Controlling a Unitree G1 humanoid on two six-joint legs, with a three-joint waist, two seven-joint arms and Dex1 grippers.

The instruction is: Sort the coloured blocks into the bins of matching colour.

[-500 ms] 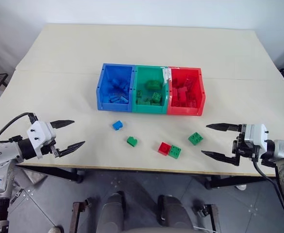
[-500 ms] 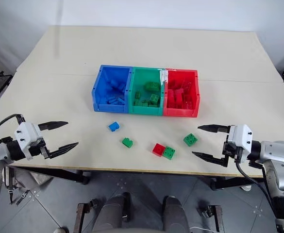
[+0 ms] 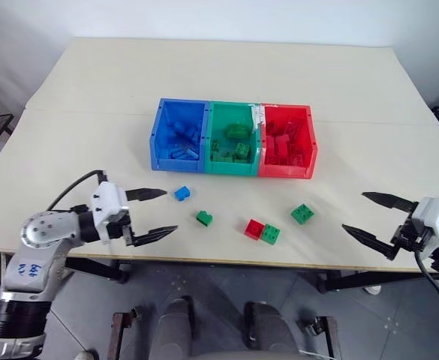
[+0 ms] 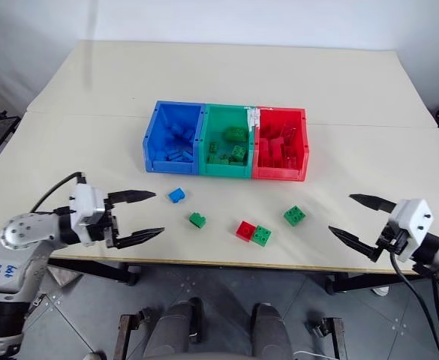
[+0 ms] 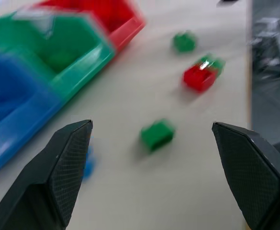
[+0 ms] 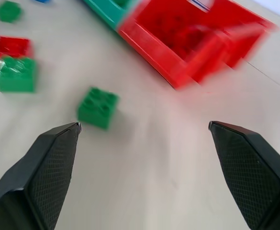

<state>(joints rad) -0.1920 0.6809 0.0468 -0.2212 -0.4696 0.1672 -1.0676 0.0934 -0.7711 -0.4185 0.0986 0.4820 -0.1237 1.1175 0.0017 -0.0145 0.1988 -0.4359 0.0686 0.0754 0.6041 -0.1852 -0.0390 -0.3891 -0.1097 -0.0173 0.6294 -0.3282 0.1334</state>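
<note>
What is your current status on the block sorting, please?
Left gripper open, empty, near blue block. Right gripper open, empty, at table's right edge. Five blocks loose before bins. Nothing in the way.

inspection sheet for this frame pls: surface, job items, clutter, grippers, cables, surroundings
Surface: cream table, a seam running across it behind the bins.
Job's things: blue bin, green bin and red bin joined in a row, each with matching blocks inside. Loose in front: blue block, three green blocks, red block touching a green one.
Clutter: nothing seen.
Grippers: left gripper open, empty, near the blue block; right gripper open, empty, at the table's right edge.
Cables: black cable looping over the left wrist.
Surroundings: grey floor, dark table legs below.
</note>
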